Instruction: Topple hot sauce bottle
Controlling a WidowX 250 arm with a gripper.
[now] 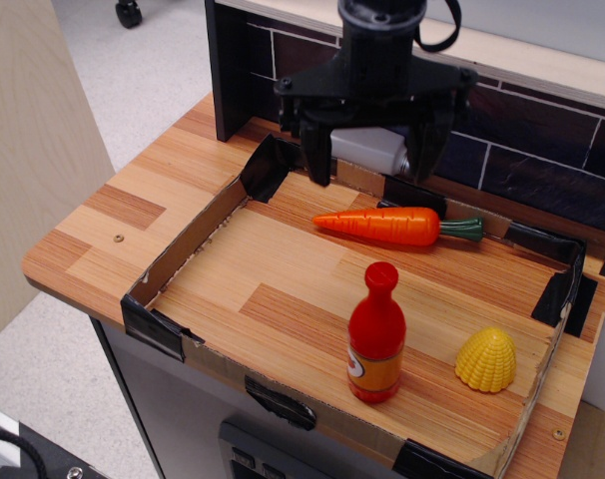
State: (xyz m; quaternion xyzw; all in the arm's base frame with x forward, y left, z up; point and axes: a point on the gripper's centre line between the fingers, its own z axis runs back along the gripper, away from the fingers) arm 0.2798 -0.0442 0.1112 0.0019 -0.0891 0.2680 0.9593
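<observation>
The hot sauce bottle (376, 334) is red with a red cap and an orange-yellow label. It stands upright near the front wall of the shallow cardboard tray (188, 239). My gripper (371, 160) hangs above the tray's back edge, well behind and above the bottle. Its two black fingers (317, 150) are spread wide apart and hold nothing.
An orange carrot (382, 225) with a green stem lies across the back of the tray, between the gripper and the bottle. A yellow corn piece (485, 359) sits at the front right. A grey block (367, 148) rests behind the tray against the dark tiled wall (283, 70).
</observation>
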